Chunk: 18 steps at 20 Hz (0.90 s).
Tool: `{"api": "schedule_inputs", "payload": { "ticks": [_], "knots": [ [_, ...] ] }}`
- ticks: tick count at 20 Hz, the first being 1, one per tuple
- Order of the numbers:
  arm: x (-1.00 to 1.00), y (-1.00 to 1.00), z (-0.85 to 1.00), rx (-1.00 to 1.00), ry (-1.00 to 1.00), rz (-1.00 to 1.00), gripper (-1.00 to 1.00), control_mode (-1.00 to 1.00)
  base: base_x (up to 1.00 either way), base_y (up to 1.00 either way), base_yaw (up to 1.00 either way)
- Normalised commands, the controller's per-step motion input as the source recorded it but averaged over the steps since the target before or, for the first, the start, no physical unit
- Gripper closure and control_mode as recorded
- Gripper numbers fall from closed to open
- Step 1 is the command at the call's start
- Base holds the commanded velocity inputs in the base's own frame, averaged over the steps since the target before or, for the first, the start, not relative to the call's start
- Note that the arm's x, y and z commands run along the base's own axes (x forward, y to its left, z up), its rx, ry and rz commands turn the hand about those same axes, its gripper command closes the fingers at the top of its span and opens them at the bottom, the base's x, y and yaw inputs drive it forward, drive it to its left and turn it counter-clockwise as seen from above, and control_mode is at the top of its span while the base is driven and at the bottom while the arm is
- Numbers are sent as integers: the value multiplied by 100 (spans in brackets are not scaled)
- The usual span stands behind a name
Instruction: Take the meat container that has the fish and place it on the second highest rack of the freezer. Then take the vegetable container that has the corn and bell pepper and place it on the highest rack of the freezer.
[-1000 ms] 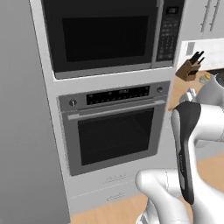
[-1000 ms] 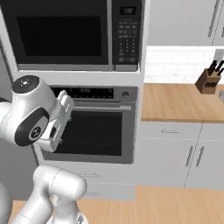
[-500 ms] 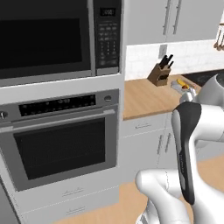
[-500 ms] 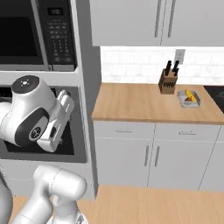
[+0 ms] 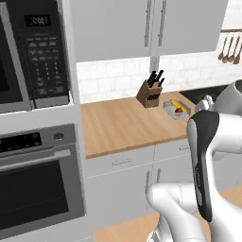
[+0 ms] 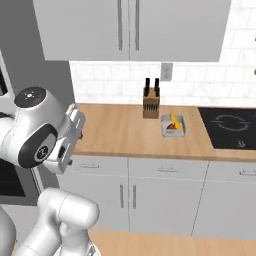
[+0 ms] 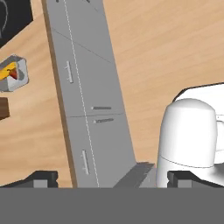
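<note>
Microwave [image 5: 33, 52]: dark front with a keypad, built into the tall grey column at the far left of the left base view.

Wall oven [image 5: 38, 189]: stainless front with a dark window, directly below the microwave.

Upper cabinets [image 5: 146, 26]: pale grey doors with long bar handles, above a white tiled wall.

Tabletop [image 5: 123, 125]: light wood, running rightward from the oven column, over grey base cabinets [image 6: 150, 195] with short bar handles.

Knife block [image 5: 150, 93]: brown wood with dark handles standing up from it, upright at the back of the tabletop against the tiles; also in the right base view [image 6: 150, 105].

Vegetable container [image 6: 173, 126]: small pale grey tray on the tabletop, just right of and in front of the knife block, between it and the cooktop. It held the yellow corn [image 6: 175, 120] and, touching it, the red-orange bell pepper [image 6: 171, 127]. In the hand view the tray [image 7: 12, 73] sat at the left edge.

Cooktop [image 6: 230, 127]: black glass, set into the tabletop at the right.

Utensils [image 5: 228, 47]: wooden spoons hanging from a rail at the far right of the left base view.

Hand [image 7: 111, 178]: fingers [image 7: 41, 178] spread wide, nothing between them, looking down on the cabinet fronts and wood floor, well apart from the tray.
</note>
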Motion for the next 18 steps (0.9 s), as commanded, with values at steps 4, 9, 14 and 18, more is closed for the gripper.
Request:
{"api": "schedule_inputs", "payload": {
  "ticks": [4,9,14,18],
  "knots": [
    [0,0,0,0,0,0,-100,100,68,-59,14],
    [0,0,0,0,0,0,-100,100,58,-49,13],
    [0,0,0,0,0,0,-100,100,41,-38,13],
    [0,0,0,0,0,0,-100,100,23,-47,15]
  ]
}}
